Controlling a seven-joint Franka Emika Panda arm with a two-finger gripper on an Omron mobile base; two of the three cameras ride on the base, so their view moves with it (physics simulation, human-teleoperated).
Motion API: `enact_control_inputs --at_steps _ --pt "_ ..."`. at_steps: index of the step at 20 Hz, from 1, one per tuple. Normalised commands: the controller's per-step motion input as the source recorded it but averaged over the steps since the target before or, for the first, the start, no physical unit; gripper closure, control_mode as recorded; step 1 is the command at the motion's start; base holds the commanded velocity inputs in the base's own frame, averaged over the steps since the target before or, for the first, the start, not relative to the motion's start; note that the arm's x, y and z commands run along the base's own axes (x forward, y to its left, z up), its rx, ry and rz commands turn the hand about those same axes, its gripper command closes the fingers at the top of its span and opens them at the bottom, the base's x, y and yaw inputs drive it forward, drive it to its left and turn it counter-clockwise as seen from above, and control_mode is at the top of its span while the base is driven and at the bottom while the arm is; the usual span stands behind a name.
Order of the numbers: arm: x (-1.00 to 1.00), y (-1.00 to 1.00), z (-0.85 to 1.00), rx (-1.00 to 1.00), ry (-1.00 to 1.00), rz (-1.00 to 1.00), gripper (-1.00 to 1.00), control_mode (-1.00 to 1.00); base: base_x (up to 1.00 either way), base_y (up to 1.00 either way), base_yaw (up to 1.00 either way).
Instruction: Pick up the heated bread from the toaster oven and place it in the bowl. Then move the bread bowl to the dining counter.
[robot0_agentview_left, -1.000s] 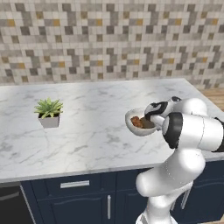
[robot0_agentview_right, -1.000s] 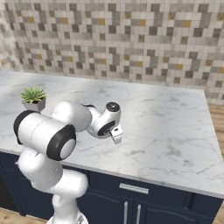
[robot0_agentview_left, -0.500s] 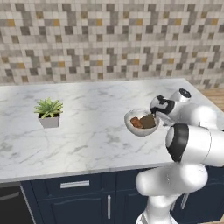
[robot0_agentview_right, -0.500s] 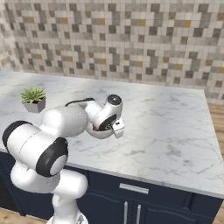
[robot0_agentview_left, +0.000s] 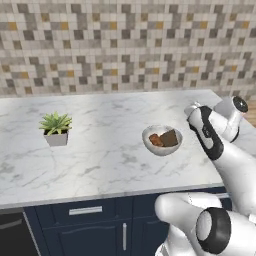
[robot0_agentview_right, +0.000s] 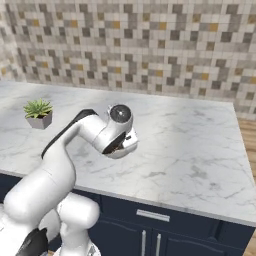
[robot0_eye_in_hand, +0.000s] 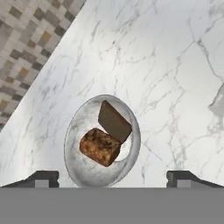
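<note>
Pincer: in the hand view the two dark fingertips (robot0_eye_in_hand: 41, 178) stand wide apart at the bottom edge, one on each side of the bowl, with nothing between them; the pincer (robot0_eye_in_hand: 113, 178) is released and holds nothing.
Arm: in the left base view the white arm (robot0_agentview_left: 215, 135) reaches in from the right and ends just beside the bowl's right side; in the right base view its hand covers most of the bowl.
Bowl: the pale grey-white bowl (robot0_agentview_left: 161, 140) sits upright on the marble bench (robot0_agentview_left: 100, 150), towards its right front part; in the hand view its rim (robot0_eye_in_hand: 73, 127) lies between the fingertips, apart from both.
Bread: the small orange-brown crusty bread (robot0_eye_in_hand: 100, 146) lies inside the bowl, touching the darker piece; in the left base view it shows as the orange lump (robot0_agentview_left: 156, 141) on the bowl's left side.
Dark piece: a flat dark brown square slice (robot0_eye_in_hand: 113, 121) leans in the bowl beside the bread, tilted against the bowl's wall.
Plant: a small green plant in a grey pot (robot0_agentview_left: 56, 129) stands on the bench, well apart from the bowl, to the left.
Wall: small beige-brown mosaic tiles (robot0_agentview_left: 125, 45) back the bench.
Drawers: navy drawers (robot0_agentview_left: 80, 212) sit under the bench top.
</note>
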Motion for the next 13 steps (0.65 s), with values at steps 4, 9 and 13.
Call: enact_control_inputs --at_steps 4,9,13 --pt "-1.0 0.39 0.51 -0.13 -0.44 0.01 -1.0 -1.0 0.0 0.0 0.0" --pt "-1.0 0.5 0.44 -0.17 -0.46 0.0 -1.0 -1.0 0.0 0.0 0.0" --pt "-0.98 0.59 0.35 -0.22 -0.53 0.08 -1.0 -1.0 0.0 0.0 0.0"
